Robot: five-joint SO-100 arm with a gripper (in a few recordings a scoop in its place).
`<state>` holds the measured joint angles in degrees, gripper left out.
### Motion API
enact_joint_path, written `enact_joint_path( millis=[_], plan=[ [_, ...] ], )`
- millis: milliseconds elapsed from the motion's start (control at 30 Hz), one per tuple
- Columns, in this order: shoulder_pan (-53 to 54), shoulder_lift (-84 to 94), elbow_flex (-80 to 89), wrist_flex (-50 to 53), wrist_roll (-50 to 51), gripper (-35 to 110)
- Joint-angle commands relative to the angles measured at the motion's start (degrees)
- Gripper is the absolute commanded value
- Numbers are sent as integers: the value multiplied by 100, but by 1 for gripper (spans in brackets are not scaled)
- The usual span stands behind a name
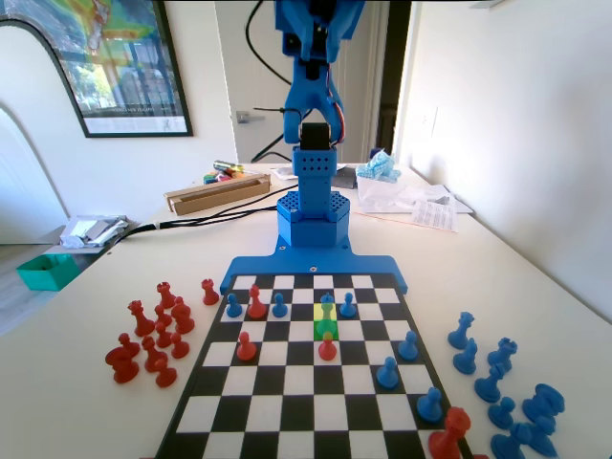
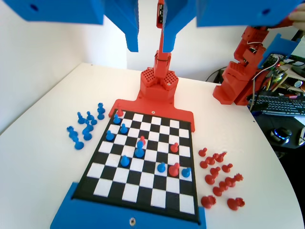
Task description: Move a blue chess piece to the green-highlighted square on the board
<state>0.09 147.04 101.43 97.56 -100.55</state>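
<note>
The flat black-and-white chequered chessboard [image 1: 306, 382] is set on the desk [image 1: 76, 382]; in the fixed view, captured pieces are grouped on the desk at both sides.

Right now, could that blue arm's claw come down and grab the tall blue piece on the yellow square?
Probably yes. The gripper hangs nearly shut, high above the board. The tall blue piece stands close to the arm's base, its top clear, though a red piece and blue pawn crowd it.
</note>
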Motion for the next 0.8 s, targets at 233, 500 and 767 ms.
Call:
enact_joint_path(
  millis=[233,500,767],
  plan=[
    [158,1811,1784,-536,-53,4],
    [185,2329,2250,-606,-44,3],
    [202,2769,2355,-747,0,1]
  ],
)
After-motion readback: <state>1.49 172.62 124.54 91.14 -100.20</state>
